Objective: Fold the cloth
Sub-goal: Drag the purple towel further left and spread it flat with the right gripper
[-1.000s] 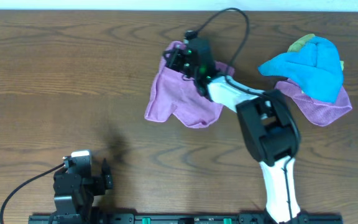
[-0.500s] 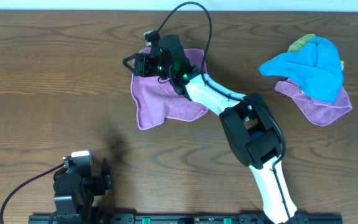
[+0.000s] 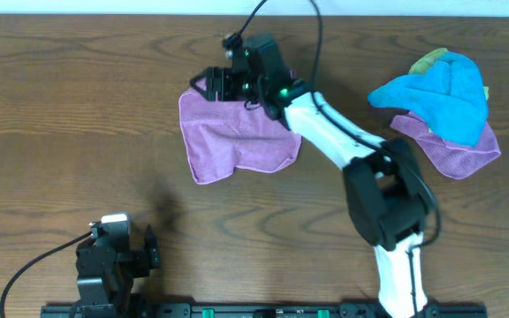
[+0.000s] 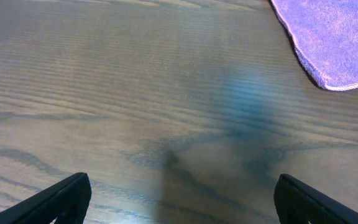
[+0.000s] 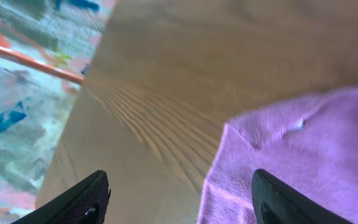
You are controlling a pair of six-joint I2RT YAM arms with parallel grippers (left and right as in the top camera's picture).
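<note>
Right claw [image 3: 208,85]: jaws parted, seen overhead above far-left corner of purple cloth [image 3: 237,141], spread flat mid-table. Left wrist: left claw [image 4: 182,190] parted, empty; cloth corner noted upper right. Right wrist: cloth noted beneath parted jaws.

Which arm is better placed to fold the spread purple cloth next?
Right. The right gripper hovers over the far left corner of the purple cloth, jaws open. The left gripper sits by the near table edge, well away from it.
</note>
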